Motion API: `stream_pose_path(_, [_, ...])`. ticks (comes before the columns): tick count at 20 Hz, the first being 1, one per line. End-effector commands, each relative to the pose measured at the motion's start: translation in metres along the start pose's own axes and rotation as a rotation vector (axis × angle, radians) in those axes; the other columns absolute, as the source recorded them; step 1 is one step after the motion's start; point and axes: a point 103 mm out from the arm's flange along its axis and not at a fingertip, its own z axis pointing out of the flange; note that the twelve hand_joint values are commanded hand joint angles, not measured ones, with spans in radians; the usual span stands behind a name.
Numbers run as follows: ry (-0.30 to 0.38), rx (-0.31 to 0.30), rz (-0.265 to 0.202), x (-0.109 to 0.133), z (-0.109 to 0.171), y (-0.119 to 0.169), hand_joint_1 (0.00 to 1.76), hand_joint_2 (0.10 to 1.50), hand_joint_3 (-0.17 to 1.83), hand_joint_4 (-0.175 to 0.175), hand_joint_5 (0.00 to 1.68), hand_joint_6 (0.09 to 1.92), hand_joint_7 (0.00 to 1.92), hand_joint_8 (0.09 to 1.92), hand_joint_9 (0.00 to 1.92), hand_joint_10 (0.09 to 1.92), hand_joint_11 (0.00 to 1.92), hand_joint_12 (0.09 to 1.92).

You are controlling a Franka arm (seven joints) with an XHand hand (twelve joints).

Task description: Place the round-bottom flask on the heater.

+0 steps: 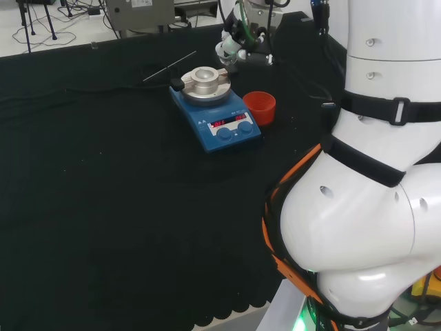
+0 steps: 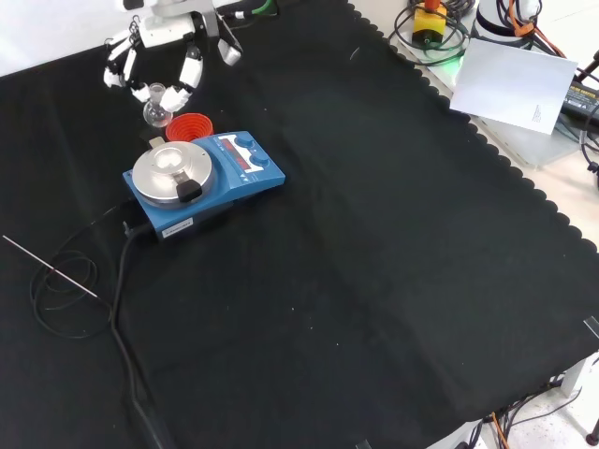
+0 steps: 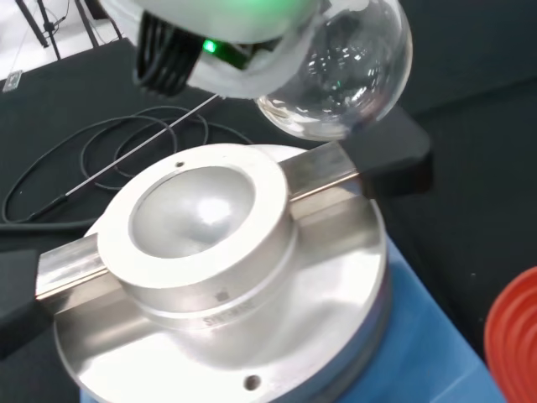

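Covering the whole bench, a black cloth (image 2: 374, 243) with a scalloped edge is the largest thing in the front view; pale floor, cables and a white sheet of paper (image 2: 513, 82) lie beyond its right side there. In the head view the room behind shows a light floor, tripod legs and a grey box with loose cables.

On the cloth sits the heater (image 2: 201, 180), a blue base with two knobs and a red lit display whose figures I will not read, topped by a round metal block (image 3: 197, 214) with a bowl-shaped hollow. In the wrist view that block carries a line of stamped lettering on its rim, too small to make out. A black power cable (image 2: 117, 309) runs from the heater and a separate thin cable coils on the cloth near a thin metal rod (image 2: 49, 267).

Just beside the heater stands a red ribbed cup (image 1: 260, 107).

The hand (image 2: 159, 51) hangs above the cloth just beyond the red cup in the front view, its fingers curled down round the neck of the round-bottom flask (image 2: 155, 110). The clear flask is held off the cloth; in the wrist view its bulb (image 3: 340, 71) floats above and beside the block's hollow, not touching it.
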Motion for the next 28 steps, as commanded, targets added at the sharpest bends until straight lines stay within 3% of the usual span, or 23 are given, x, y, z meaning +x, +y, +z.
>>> stream_pose_path(1, [-0.007, 0.044, -0.028, 0.021, 0.009, 0.008, 1.08, 0.66, 0.80, 0.175, 1.11, 1.02, 0.38, 0.70, 0.55, 0.70, 0.17, 1.36])
stream_pose_path(23, [-0.016, 0.103, -0.056, 0.049, 0.034, 0.019, 1.08, 0.66, 0.81, 0.175, 1.11, 1.03, 0.37, 0.69, 0.54, 0.69, 0.17, 1.36])
stream_pose_path(28, [-0.007, 0.119, -0.046, 0.043, 0.037, 0.022, 1.08, 0.66, 0.81, 0.175, 1.11, 1.03, 0.37, 0.69, 0.54, 0.69, 0.18, 1.36])
